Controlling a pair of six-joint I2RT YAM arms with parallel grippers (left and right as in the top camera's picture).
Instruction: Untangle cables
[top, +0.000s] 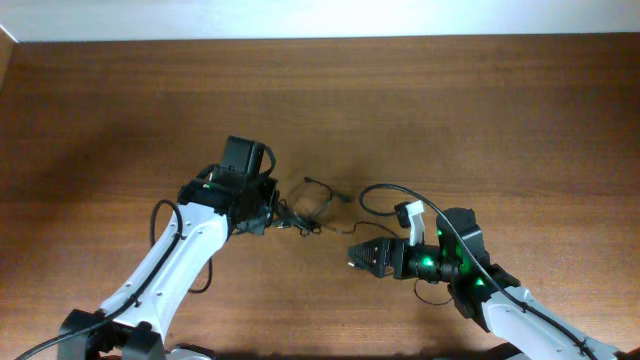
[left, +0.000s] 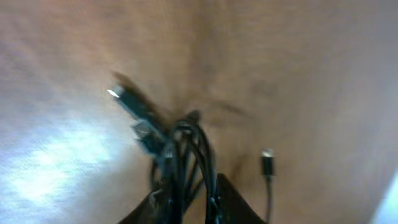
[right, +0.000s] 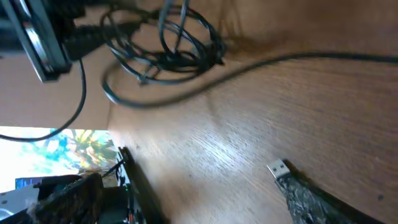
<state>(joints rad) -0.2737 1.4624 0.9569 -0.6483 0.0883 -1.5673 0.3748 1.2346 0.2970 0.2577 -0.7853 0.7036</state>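
The left claw (left: 186, 193) is clamped on the cables (left: 186, 149), a loose knot of thin black cords bunched just past its tips, near the middle of the counter (top: 120, 90). One strand runs out of the knot toward the right arm. The right claw (right: 211, 186) stands apart and holds nothing, with a silver plug (right: 278, 168) at one fingertip. The cords look light, limp and prone to slither. A plug end or a single outer loop seems the best hold.

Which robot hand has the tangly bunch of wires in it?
The left gripper: the bunched cables run up between its two fingers. The right gripper sits apart from that bunch.
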